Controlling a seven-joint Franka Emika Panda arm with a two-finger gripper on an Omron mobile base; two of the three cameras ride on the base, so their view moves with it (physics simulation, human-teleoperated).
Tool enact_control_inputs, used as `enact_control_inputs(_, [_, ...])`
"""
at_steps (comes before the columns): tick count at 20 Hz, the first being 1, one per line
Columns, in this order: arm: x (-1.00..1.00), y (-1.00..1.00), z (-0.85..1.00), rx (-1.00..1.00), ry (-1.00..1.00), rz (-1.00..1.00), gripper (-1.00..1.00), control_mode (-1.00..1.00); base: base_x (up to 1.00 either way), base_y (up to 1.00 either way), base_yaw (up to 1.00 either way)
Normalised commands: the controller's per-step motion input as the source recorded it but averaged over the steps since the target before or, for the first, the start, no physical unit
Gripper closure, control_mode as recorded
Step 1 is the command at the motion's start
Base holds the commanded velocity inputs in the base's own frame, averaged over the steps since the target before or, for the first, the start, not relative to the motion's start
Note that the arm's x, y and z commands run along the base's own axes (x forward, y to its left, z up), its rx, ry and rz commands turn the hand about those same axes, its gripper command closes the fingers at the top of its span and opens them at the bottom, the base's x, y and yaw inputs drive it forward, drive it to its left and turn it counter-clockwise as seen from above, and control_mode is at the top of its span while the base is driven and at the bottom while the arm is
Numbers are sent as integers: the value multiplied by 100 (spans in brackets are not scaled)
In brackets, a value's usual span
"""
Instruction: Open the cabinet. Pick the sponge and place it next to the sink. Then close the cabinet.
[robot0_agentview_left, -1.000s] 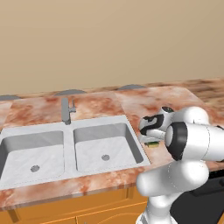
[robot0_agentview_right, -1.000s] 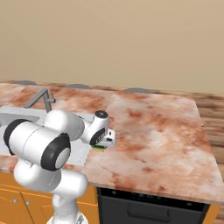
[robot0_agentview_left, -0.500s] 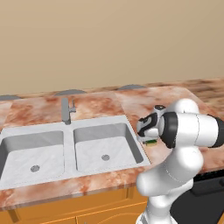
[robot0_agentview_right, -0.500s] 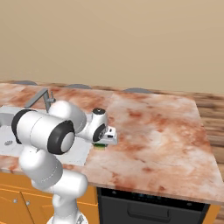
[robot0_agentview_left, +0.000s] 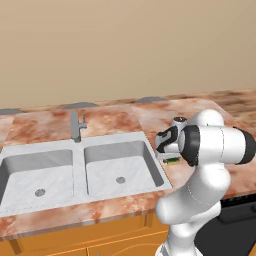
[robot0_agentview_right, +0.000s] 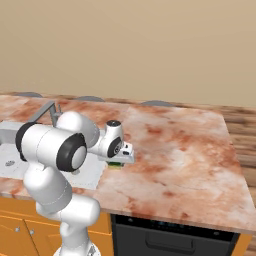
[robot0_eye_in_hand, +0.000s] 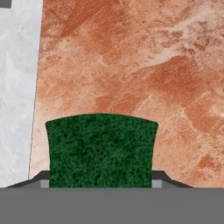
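Observation:
My gripper (robot0_agentview_left: 169, 155) hangs low over the marble counter (robot0_agentview_right: 175, 150), just right of the sink (robot0_agentview_left: 80, 145), and is shut on the sponge (robot0_agentview_left: 173, 160). In the right base view the sponge (robot0_agentview_right: 116, 164) peeks out green and yellowish under the gripper (robot0_agentview_right: 121, 159). Seen from the hand, the sponge's dark green face (robot0_eye_in_hand: 101, 148) fills the gap between the two fingertips (robot0_eye_in_hand: 43, 180), with the sink's pale rim (robot0_eye_in_hand: 17, 87) at the left. The cabinet is in view below the counter.
A grey faucet (robot0_agentview_left: 76, 125) stands behind the double basin. The counter stretches wide to the right of the gripper (robot0_agentview_right: 200, 165). A dark oven front (robot0_agentview_right: 170, 235) sits below the counter edge, with orange lower doors (robot0_agentview_left: 100, 240) under the sink.
The arm's elbow has lifted and turned a little. The gripper and the sponge have stayed almost in the same spot beside the sink.

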Motion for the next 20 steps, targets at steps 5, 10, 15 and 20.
enact_control_inputs(5, [0,0,0,0,2,0,-100,-100,0,0,0])
enact_control_inputs(10, [-3,0,0,0,0,0,-100,-100,0,0,0])
enact_control_inputs(15, [-42,0,11,4,-5,0,-100,-100,0,0,0])
enact_control_inputs(20, [-74,0,68,7,-17,0,-100,-100,0,0,0])
